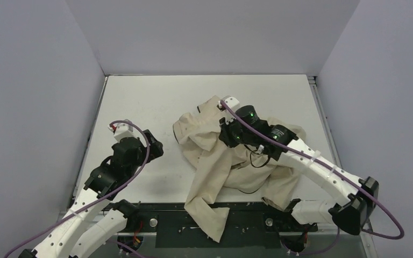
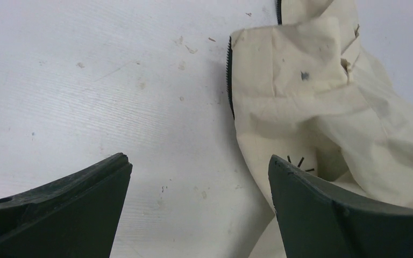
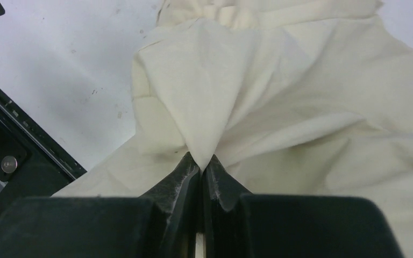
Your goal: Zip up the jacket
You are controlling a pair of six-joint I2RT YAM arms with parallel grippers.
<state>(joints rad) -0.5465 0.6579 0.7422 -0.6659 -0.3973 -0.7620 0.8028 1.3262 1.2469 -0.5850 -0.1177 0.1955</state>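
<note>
white, scuffed table point(image 1: 140, 102) enclosed by plain grey walls point(image 1: 209, 32) on three sides, with the beige jacket point(image 1: 220, 161) crumpled right of centre, one part lying across the black base strip point(image 1: 193, 223) at the near edge. right gripper point(image 3: 200, 164) pinches a raised fold of the jacket; left gripper point(image 2: 199, 161) stands wide apart over bare table beside the dark zipper point(image 2: 229, 80) edge.

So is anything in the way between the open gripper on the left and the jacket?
No, nothing visible is. Only bare table lies between the open left gripper and the jacket, and the jacket's zipper edge faces that gripper. The right gripper is shut on a fold of the jacket.
</note>
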